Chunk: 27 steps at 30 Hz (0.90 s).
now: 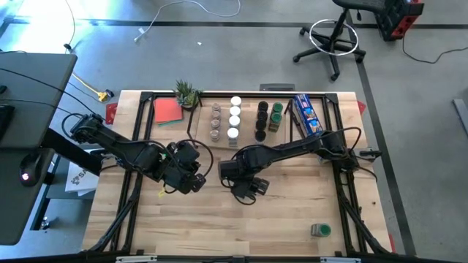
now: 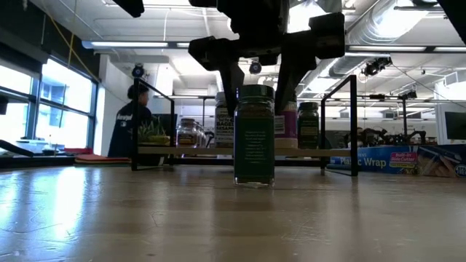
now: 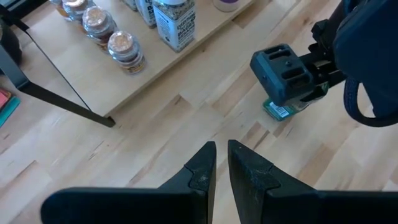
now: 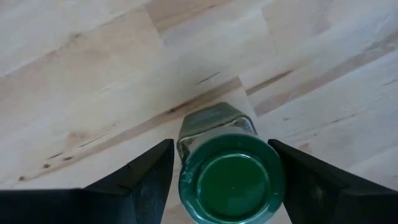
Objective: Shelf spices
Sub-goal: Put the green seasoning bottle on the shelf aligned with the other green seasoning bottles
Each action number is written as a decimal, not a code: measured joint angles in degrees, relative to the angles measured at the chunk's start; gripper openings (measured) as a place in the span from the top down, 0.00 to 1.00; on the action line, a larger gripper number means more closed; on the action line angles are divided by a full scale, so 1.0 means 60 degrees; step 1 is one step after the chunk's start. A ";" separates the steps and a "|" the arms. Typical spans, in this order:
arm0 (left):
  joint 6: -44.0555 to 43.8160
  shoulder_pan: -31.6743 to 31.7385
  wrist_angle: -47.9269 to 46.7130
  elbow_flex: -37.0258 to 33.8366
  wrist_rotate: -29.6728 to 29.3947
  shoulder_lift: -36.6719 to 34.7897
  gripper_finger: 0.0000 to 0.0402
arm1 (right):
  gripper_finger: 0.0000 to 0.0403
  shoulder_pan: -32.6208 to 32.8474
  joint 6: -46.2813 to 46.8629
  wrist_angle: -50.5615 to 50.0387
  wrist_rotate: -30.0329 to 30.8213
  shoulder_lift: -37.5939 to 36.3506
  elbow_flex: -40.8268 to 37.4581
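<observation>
Nearest you, at the bottom centre of the right wrist view, a green-lidded spice jar (image 4: pixel 231 177) stands upright on the wooden table (image 4: pixel 81 74). The right gripper (image 4: pixel 224 180) straddles it, fingers spread wide with a gap on each side. In the low view the jar's dark green label carries small white print, too fine to read, and its lid is in full view between the gripper's fingers.

The left gripper (image 3: pixel 222 163) hovers just left of centre in the high view, fingers pressed nearly together on nothing.

The shelf (image 1: pixel 248 139) sits at upper centre, holding rows of jars; their labels are unreadable. At its right lies a blue box (image 2: pixel 397 160), with "Wrap" legible and the rest cut off. Another green jar (image 1: pixel 320 230) lies at lower right.
</observation>
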 joint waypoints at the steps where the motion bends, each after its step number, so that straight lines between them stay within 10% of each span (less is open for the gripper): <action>1: 0.0000 0.0000 0.0004 0.0000 0.0000 0.0000 0.91 | 0.38 -0.0006 -0.0007 0.0016 0.0022 0.0000 0.0000; 18: 0.0000 0.0000 0.0022 0.0000 -0.0069 0.0000 0.91 | 0.53 -0.0069 0.0500 -0.0094 0.0254 -0.0055 -0.0090; 27: 0.0000 0.0004 0.0068 0.0000 -0.0192 0.0000 0.91 | 0.53 -0.0745 0.3452 -0.3219 -0.0323 -0.0028 0.1820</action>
